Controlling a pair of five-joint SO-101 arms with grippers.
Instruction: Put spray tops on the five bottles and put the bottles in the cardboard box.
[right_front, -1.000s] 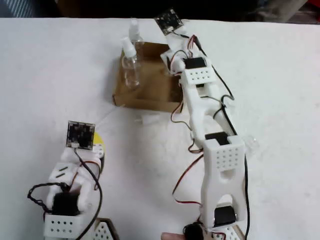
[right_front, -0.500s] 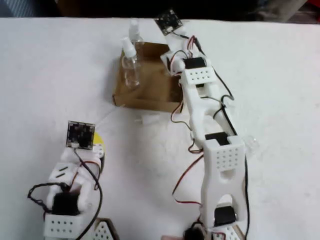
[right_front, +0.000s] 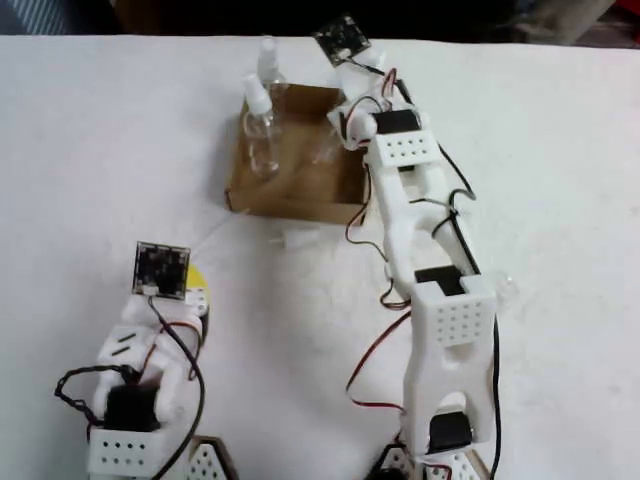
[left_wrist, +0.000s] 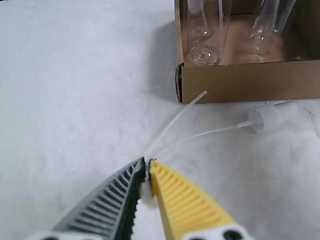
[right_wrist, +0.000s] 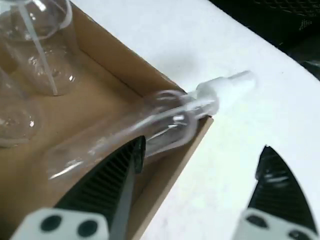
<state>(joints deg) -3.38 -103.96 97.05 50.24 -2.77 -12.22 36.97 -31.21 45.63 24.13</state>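
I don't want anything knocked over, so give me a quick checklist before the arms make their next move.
1. Right tool open: ok.
2. Right tool clear of the leaning bottle: cannot tell.
3. Leaning bottle fully inside the cardboard box: not ok, it leans out over the corner.
4. Two upright bottles standing in the box: ok.
5. Left tool shut on a spray top: ok.
6. Loose spray top fitted: not ok, it lies on the table.

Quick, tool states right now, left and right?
Left tool: closed on a spray top, its tube sticking out ahead.
Right tool: open, holding nothing; a bottle leans on the cardboard box rim beside it.
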